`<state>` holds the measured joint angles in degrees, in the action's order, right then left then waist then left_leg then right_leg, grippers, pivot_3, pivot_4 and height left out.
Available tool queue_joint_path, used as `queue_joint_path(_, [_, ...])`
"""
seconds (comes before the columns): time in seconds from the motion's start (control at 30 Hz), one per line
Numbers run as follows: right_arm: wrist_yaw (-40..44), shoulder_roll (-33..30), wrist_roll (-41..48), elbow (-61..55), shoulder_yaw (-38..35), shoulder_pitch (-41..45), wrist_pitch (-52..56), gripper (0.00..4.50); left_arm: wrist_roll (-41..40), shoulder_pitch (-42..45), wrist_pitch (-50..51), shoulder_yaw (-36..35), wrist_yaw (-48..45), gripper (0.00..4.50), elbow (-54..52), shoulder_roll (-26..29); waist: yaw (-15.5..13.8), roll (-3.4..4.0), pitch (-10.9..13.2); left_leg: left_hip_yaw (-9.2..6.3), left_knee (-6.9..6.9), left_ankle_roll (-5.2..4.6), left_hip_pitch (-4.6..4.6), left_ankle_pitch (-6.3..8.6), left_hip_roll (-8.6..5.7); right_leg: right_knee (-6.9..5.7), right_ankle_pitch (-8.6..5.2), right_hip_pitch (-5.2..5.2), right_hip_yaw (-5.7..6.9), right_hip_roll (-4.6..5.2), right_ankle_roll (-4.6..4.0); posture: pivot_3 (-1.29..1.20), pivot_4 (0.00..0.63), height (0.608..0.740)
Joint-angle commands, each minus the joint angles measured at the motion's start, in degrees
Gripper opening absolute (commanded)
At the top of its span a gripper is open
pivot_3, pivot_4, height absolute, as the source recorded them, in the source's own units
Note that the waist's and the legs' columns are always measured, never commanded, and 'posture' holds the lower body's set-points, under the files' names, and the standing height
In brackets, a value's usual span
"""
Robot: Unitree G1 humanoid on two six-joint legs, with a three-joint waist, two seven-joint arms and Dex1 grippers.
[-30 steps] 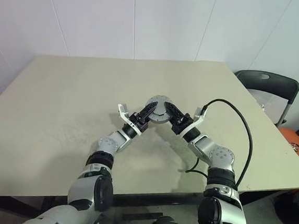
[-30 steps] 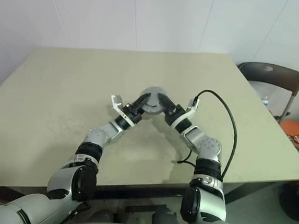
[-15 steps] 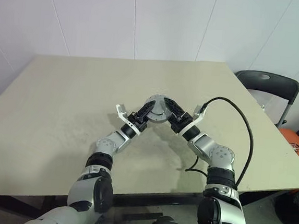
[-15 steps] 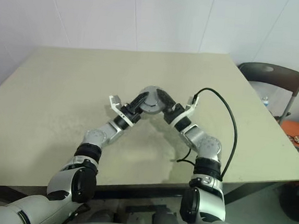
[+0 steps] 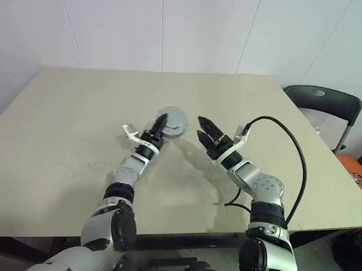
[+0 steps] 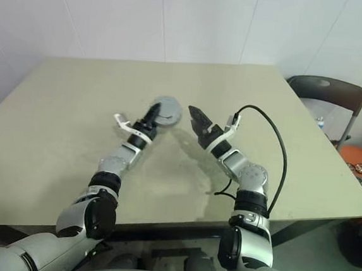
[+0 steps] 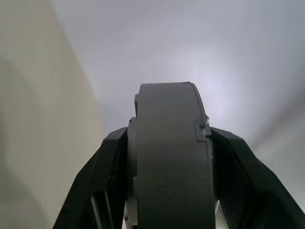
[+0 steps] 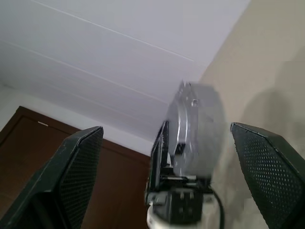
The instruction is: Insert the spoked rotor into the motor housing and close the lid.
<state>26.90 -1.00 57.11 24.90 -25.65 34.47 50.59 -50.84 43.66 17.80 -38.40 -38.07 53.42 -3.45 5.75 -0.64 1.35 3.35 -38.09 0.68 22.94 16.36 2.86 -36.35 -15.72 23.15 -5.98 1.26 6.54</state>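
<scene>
The left hand (image 5: 161,123) is closed around a round grey disc, the motor housing (image 5: 172,121). It grips the disc by its two flat sides, one black finger (image 7: 107,176) on each side, and holds it roughly flat above the table (image 5: 68,119). In the left wrist view the disc sits between the fingers, thin edge facing the camera. I cannot tell if the spoked rotor is inside it.

The right hand (image 5: 202,129) is wide open and holds nothing. Its two black fingers (image 8: 76,176) are spread far apart. It is up in the air, near the disc but not touching it.

A black cable (image 5: 296,159) loops from the right arm. A dark chair (image 5: 323,100) stands past the table's right corner.
</scene>
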Motion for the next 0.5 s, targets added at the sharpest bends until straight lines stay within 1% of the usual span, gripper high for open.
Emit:
queue_joint_path(0.03, [0.98,-0.07,0.84,-1.58,0.15,1.52,-0.72,4.46,-2.28,3.27,-6.89,-3.79,1.57,2.36,0.60,1.63,-0.15,0.00,0.00,-0.05,0.00,0.01,0.04,-0.01,0.00,0.00,0.00,0.00,0.00,-0.04,0.00,0.00,0.000,0.740])
queue_joint_path(0.13, [1.01,-0.02,0.80,-1.65,0.29,1.38,-0.77,4.46,-2.16,3.49,-12.40,-6.11,3.51,2.36,2.05,3.44,-0.18,-0.01,0.00,-0.26,-0.04,0.11,0.21,-0.06,0.00,0.04,0.00,0.00,-0.01,-0.13,0.00,0.00,0.000,0.740])
queue_joint_path(0.27, [1.16,-0.13,0.75,-1.61,0.51,1.28,-0.78,4.46,-1.46,2.98,-18.53,-8.03,6.05,2.36,3.38,6.00,-0.03,0.00,0.00,-0.42,-0.04,0.14,0.21,-0.08,0.02,0.03,0.00,0.01,-0.02,-0.25,0.00,0.00,0.000,0.740])
queue_joint_path(0.5, [1.60,-0.38,0.36,-1.14,0.87,1.36,-0.87,4.46,1.63,0.94,-29.15,-8.84,13.63,2.36,4.20,10.03,-0.04,-0.01,-0.01,-0.63,-0.04,0.21,0.20,-0.12,0.02,-0.03,0.00,0.01,-0.03,-0.36,-0.01,0.00,0.000,0.740])
